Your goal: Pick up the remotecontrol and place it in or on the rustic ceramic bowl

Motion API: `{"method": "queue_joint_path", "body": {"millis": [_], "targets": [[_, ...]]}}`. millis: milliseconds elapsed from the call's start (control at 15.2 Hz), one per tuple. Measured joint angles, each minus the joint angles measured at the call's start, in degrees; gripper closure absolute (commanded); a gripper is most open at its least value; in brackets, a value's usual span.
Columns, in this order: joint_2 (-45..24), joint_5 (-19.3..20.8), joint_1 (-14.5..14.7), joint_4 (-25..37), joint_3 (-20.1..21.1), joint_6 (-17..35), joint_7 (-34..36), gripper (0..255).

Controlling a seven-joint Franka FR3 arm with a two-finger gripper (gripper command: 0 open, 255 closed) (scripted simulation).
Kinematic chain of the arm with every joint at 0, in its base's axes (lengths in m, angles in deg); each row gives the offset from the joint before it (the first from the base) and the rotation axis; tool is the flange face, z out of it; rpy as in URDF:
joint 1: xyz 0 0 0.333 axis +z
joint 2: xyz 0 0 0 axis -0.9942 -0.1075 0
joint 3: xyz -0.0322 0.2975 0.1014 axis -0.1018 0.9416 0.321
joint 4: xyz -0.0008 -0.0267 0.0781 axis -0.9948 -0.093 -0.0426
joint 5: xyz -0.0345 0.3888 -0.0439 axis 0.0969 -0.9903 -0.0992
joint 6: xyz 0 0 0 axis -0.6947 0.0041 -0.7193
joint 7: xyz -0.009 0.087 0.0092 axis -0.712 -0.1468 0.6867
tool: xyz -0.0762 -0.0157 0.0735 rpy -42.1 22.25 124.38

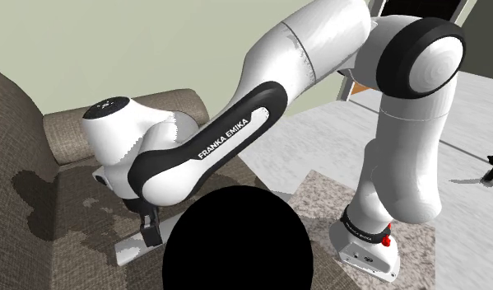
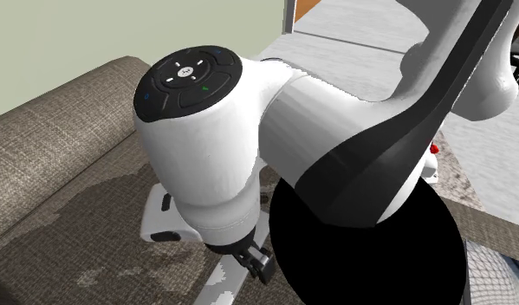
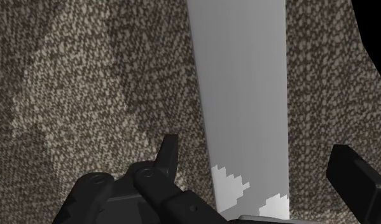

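The remote [image 3: 246, 95] is a flat, smooth pale-grey slab lying on the nubby brown sofa cushion [image 3: 87, 76]. The gripper [image 3: 256, 153] straddles it spread wide, not touching. The round, all-black bowl [image 1: 236, 243] sits at its 3 o'clock in the shoulder view.

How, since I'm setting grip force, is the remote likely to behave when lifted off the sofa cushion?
The remote looks like a long, flat, straight-edged slab, so it is probably stiff and unlikely to roll. Its plain smooth faces might slip in the open gripper. Lying on coarse sofa fabric, it should resist sliding if nudged.
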Motion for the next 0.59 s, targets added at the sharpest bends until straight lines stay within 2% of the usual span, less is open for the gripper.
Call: {"method": "queue_joint_path", "body": {"millis": [594], "targets": [[-3.0,1.3,0.5,-1.3,-0.4,4.1,0.7,0]]}}
